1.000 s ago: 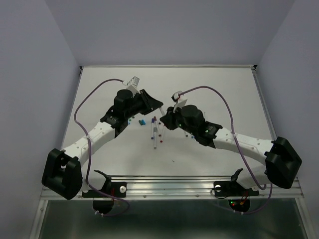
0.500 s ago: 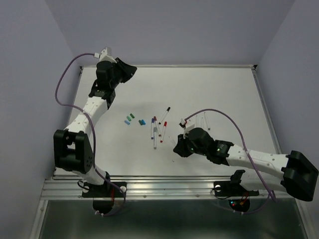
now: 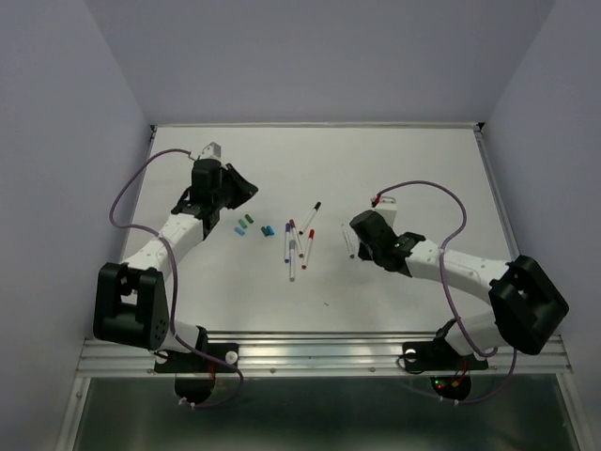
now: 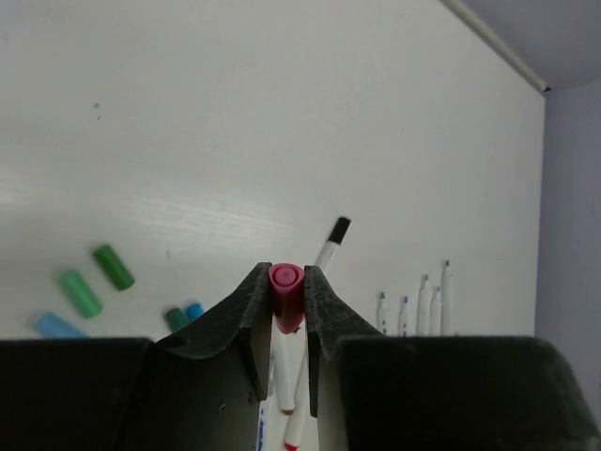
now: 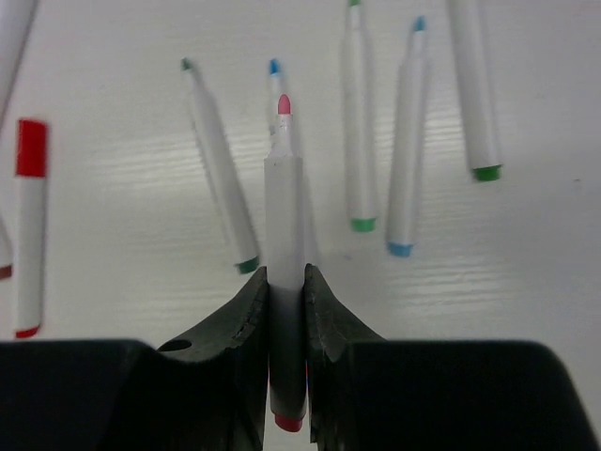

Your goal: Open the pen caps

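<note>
White table (image 3: 404,160), pens (image 3: 292,249) (lavender walls (image 3: 56,141))

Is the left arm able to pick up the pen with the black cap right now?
Probably not yet. The left tool is shut on a pink cap, so it is full. The black-capped pen lies nearby with its capped end uncovered, so an empty tool would likely get to it.

Left gripper (image 4: 286,282) pinching a pink cap (image 4: 285,301) left of the pen cluster (image 3: 290,252), right gripper (image 5: 285,282) pinching an uncapped pen (image 5: 284,207) right of it
</note>
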